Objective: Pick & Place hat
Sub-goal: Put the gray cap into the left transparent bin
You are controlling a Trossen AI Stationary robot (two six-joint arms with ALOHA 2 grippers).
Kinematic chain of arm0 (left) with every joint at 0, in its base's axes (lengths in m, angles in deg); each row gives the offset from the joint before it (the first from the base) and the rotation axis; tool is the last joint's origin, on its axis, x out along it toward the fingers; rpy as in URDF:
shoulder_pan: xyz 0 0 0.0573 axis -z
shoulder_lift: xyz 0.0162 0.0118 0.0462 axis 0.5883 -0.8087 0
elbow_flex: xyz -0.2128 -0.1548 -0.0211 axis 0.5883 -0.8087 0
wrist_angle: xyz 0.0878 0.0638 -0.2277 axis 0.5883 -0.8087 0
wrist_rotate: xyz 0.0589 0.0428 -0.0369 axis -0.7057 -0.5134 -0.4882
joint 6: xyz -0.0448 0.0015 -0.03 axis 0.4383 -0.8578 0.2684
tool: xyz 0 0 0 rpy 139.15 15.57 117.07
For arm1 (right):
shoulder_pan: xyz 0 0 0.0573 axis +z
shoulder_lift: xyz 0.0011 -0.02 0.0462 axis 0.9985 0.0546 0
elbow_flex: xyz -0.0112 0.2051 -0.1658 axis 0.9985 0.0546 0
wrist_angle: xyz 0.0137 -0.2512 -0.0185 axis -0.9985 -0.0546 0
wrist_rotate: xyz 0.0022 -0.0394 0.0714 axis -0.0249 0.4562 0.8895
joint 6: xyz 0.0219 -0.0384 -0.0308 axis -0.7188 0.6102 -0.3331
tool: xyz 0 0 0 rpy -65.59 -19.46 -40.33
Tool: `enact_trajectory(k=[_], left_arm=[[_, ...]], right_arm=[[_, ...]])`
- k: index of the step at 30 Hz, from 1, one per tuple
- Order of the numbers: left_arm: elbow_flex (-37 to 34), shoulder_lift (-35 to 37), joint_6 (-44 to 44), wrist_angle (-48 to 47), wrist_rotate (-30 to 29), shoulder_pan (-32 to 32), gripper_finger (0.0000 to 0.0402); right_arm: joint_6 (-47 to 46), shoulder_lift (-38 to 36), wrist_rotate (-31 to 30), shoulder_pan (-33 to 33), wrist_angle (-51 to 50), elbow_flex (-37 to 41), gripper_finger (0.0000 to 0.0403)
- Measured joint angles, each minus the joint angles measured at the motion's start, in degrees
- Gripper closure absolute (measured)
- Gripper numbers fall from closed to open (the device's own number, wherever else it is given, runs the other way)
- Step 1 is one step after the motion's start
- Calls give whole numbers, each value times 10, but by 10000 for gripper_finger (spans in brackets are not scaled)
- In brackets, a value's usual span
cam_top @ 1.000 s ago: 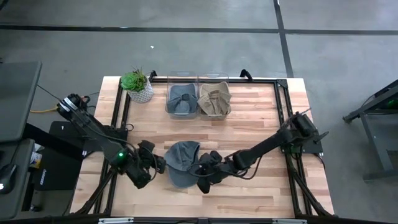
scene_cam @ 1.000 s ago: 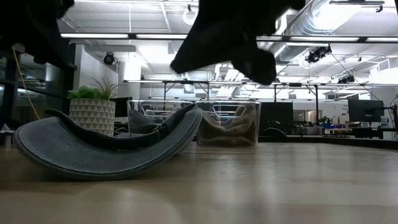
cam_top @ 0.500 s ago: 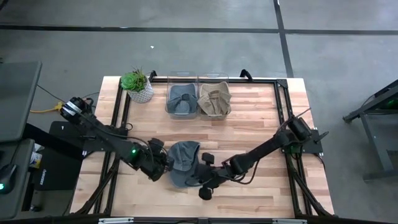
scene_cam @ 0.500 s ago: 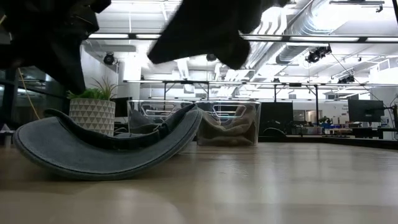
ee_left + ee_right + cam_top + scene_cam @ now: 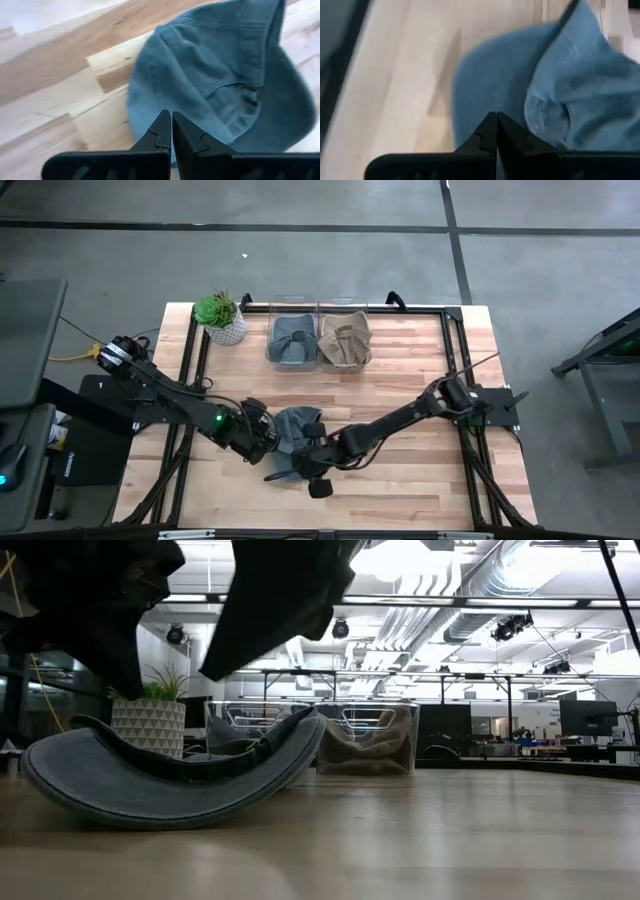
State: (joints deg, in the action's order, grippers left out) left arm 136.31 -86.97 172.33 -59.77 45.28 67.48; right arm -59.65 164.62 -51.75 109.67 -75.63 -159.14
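A blue-grey hat [image 5: 292, 426] lies on the wooden table near its front, opening up, resting on its curved underside [image 5: 150, 802]. My left gripper [image 5: 264, 444] stands at the hat's left side, shut, its fingertips [image 5: 171, 121] above the hat's rim. My right gripper [image 5: 297, 467] is at the hat's near right side, shut, its fingertips [image 5: 496, 121] over the brim [image 5: 485, 85]. In the low view both arms hang dark above the hat [image 5: 150, 790]. I see no touch.
Two clear bins stand at the far middle, one [image 5: 292, 340] holding a blue hat, the other [image 5: 345, 338] a tan hat. A potted plant [image 5: 222, 318] stands at the far left corner. Bare wood lies to the hat's right and far side.
My left gripper has gone toward the table's right, up to the hat's left side, and has turned a little. My right gripper has gone toward the table's left across the hat's near side and has rolled. The hat has stayed where it was.
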Motion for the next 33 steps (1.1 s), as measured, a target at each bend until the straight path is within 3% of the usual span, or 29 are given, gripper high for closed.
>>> enact_trajectory(k=[7, 12, 27, 33], left_arm=[[0, 0, -24, -28, 8, 0, 401], [0, 0, -50, -25, 8, 0, 402], [0, 0, -51, -29, 18, 0, 401], [0, 0, -55, -26, 38, 0, 401]], right_arm=[[-3, 45, 42, -3, -53, -44, 403], [-11, 68, 34, -6, -71, -43, 403], [-68, 63, 52, 6, -156, -3, 403], [-12, 59, 59, 11, -238, -3, 403]])
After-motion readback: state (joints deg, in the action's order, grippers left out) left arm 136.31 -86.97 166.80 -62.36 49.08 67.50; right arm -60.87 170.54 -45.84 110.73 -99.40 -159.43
